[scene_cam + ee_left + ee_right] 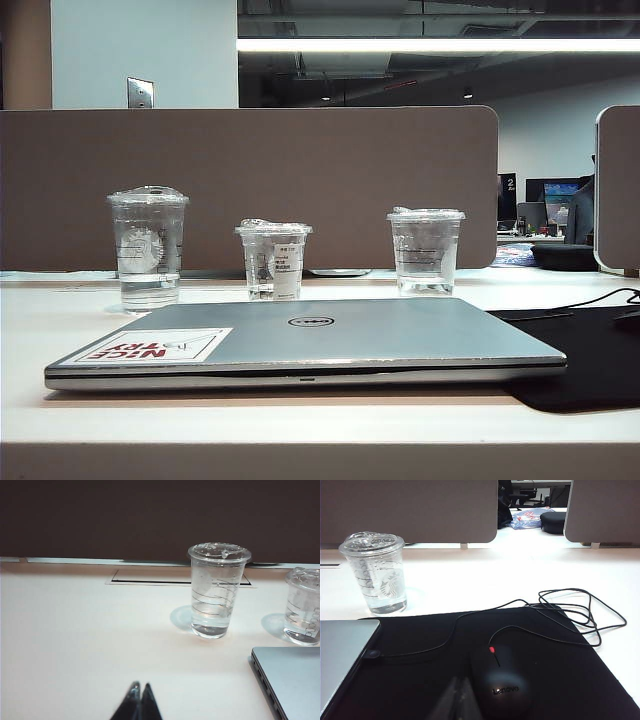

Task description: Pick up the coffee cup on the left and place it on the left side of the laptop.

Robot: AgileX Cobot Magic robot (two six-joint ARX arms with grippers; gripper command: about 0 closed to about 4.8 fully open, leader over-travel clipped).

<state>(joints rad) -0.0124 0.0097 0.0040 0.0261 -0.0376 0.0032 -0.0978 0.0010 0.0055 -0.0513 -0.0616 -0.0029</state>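
The coffee cup is clear plastic with a faint white round logo and thin dark horizontal lines; the middle cup is clear with a white rectangular label printed in dark text; the right cup is clear with dark lines and, in the right wrist view, a white round logo; the laptop is silver with a dark round logo and a white sticker lettered in red; the table is white; the divider is brown-grey; the mat is black; the mouse is black with a red light and grey lettering; its cable is black; the left gripper fingertips are black, pressed together; the right gripper shows as dark blurred tips.
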